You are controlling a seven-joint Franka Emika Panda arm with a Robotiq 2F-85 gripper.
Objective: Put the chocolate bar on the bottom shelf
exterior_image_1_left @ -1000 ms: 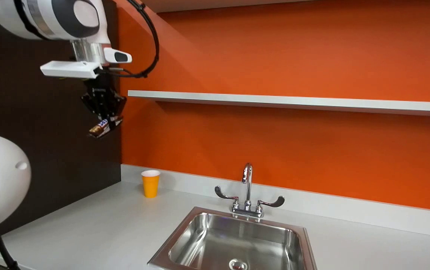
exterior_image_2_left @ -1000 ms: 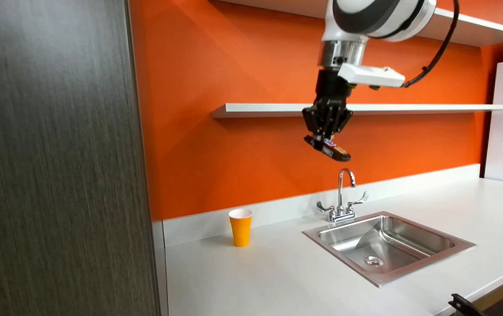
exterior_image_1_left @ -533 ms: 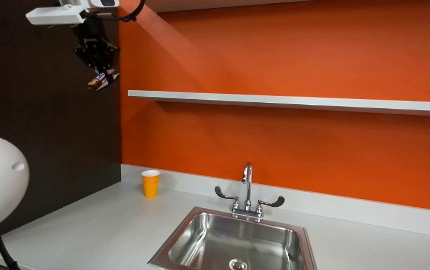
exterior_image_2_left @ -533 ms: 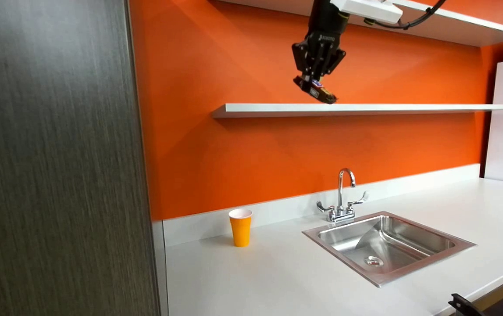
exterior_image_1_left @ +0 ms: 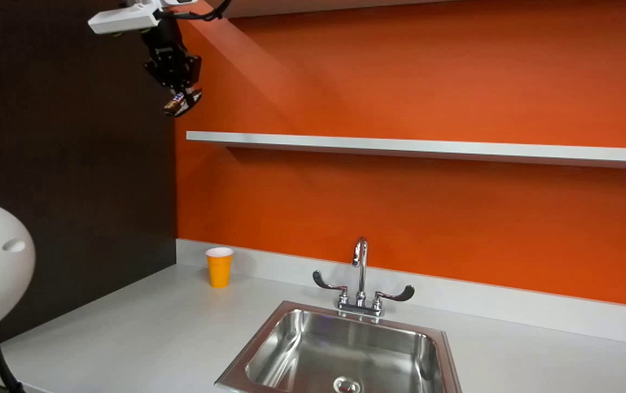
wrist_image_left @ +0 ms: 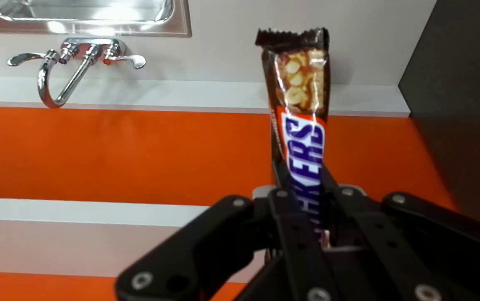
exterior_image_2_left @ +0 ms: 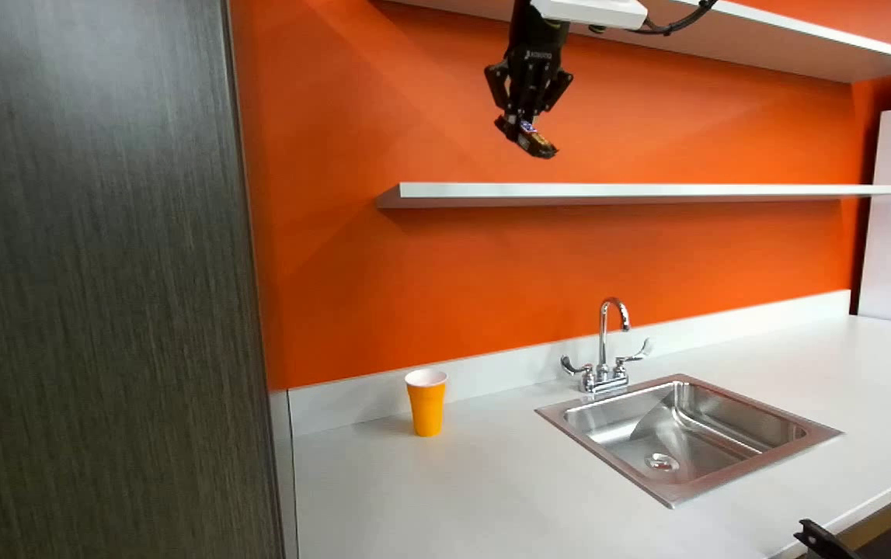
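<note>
The chocolate bar is slim, in a brown Snickers wrapper; it shows in both exterior views point(exterior_image_1_left: 176, 103) point(exterior_image_2_left: 538, 144) and the wrist view point(wrist_image_left: 298, 92). My gripper point(exterior_image_1_left: 187, 96) is shut on the bar near its middle; it also shows in an exterior view point(exterior_image_2_left: 521, 126) and the wrist view point(wrist_image_left: 302, 179). The bar sticks out tilted from the fingers, touching nothing else. The bottom shelf is a long, thin light-grey ledge in both exterior views point(exterior_image_1_left: 400, 146) point(exterior_image_2_left: 647, 191), and upside down in the wrist view point(wrist_image_left: 76, 212). The bar appears higher than the shelf, near its end by the dark panel.
An upper shelf point(exterior_image_2_left: 818, 46) lies above the gripper. A dark panel point(exterior_image_1_left: 72, 180) stands at the shelf's near end. Below are a yellow-orange cup point(exterior_image_1_left: 219, 271), a steel sink point(exterior_image_1_left: 255, 341) and a faucet point(exterior_image_1_left: 361, 267) on the grey countertop point(exterior_image_1_left: 154, 322).
My gripper has risen with the bar from below the shelf's level to above it. In the last half second it has moved right in an exterior view and left and slightly up in an exterior view.
</note>
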